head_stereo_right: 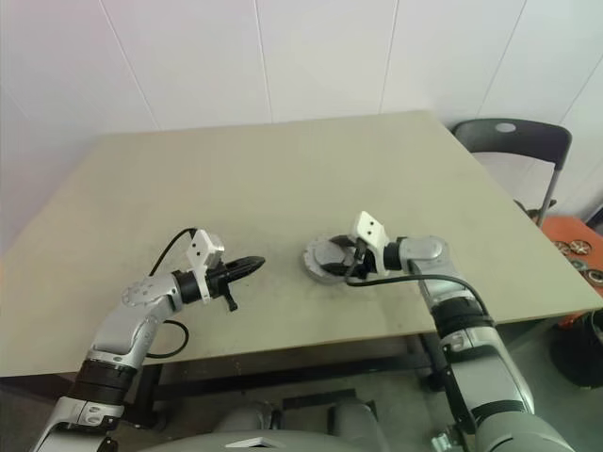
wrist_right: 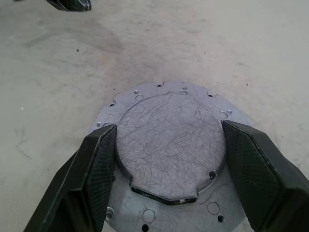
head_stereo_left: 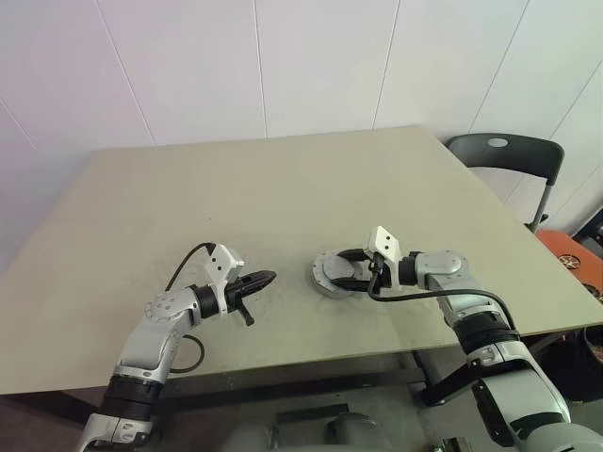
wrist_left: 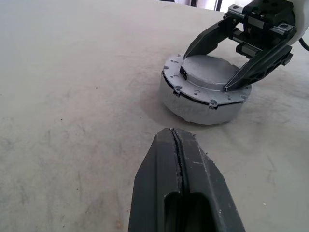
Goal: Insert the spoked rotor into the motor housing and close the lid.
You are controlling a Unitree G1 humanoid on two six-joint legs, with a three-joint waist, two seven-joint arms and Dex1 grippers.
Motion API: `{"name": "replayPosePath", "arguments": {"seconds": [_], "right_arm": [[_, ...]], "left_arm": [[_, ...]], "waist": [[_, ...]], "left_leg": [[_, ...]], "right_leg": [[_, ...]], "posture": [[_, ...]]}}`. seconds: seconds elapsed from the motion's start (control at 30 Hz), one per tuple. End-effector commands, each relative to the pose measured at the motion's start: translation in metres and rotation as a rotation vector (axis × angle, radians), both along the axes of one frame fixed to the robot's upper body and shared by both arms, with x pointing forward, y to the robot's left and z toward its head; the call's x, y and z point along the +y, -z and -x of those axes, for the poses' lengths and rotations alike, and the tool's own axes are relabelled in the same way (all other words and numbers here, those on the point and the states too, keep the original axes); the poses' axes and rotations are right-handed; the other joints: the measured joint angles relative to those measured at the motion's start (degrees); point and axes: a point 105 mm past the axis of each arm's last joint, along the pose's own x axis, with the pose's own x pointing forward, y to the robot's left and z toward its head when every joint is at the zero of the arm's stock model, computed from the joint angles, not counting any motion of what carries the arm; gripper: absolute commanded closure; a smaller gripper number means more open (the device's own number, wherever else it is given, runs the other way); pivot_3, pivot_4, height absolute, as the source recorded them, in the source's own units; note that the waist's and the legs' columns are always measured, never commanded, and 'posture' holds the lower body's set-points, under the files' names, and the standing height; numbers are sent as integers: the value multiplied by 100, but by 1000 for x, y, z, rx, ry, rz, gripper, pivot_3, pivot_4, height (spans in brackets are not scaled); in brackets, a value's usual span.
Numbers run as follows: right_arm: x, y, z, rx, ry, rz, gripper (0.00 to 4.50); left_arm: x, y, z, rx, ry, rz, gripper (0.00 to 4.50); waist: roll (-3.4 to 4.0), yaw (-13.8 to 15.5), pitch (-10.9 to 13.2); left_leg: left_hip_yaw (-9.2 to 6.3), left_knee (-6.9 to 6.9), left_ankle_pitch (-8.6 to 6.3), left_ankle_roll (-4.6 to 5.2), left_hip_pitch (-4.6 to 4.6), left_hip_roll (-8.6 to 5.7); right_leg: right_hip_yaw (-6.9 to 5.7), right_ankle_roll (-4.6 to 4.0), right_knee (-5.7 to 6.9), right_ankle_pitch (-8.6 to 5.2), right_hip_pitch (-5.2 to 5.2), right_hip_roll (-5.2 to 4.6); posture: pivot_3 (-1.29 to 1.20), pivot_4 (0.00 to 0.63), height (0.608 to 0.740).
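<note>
The motor housing [wrist_left: 193, 104] is a round grey unit standing on the table [head_stereo_left: 283, 179], right of centre near the front. Its lid [wrist_right: 171, 145], a flanged plate with a raised round cap, lies on top of it. My right gripper [wrist_right: 170, 129] reaches in from the right, its two black fingers [wrist_right: 91, 164] pressed against opposite sides of the raised cap. My left gripper [head_stereo_left: 269, 277] is shut with nothing in it. It hovers just above the table to the left of the housing, pointing at it, about a hand's width away. The spoked rotor is out of view.
A dark folding chair [head_stereo_left: 509, 155] stands beyond the table's right edge, with an orange object [head_stereo_left: 575, 256] on the floor nearer to me. The table's front edge runs close under both arms. A black cable [head_stereo_left: 188, 353] loops off my left wrist.
</note>
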Motion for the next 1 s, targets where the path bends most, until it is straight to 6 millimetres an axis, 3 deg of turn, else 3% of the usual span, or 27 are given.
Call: {"name": "replayPosePath", "arguments": {"seconds": [0.03, 0.27, 0.47, 0.7, 1.0], "right_arm": [[12, -3, 9, 61, -59, -92, 1460], [8, 5, 1, 18, -8, -18, 1460], [5, -26, -6, -56, -42, -4, 1460], [5, -40, 3, -39, -86, 13, 1460], [1, -22, 7, 34, -43, 43, 1460]], "left_arm": [[-3, -11, -4, -51, 13, -2, 4500], [-2, -11, -4, -52, 10, -3, 4500], [-3, -9, -3, -47, 12, -8, 4500], [-3, -10, -4, -49, 12, -8, 4500], [-3, -9, -3, -47, 10, -10, 4500]], "waist": [[0, 28, 0], [-1, 23, 1], [1, 40, 3], [-1, 65, 5], [-4, 62, 8]], "left_leg": [[1, -2, -2, -1, 0, 0], [13, -2, -17, 3, -4, 4], [19, 9, -17, 3, 0, 7], [22, 2, -24, 9, -18, 7], [26, 6, -27, 10, -18, 7]], "right_leg": [[0, 0, 0, 0, -1, 0], [8, -14, -6, 9, -7, 3], [8, -1, -3, 1, -2, 2], [8, -20, -12, 15, -19, 0], [9, -11, -15, 9, -17, 0]], "posture": [[0, 0, 740], [0, 0, 740], [0, 0, 740], [0, 0, 740], [0, 0, 740]]}}
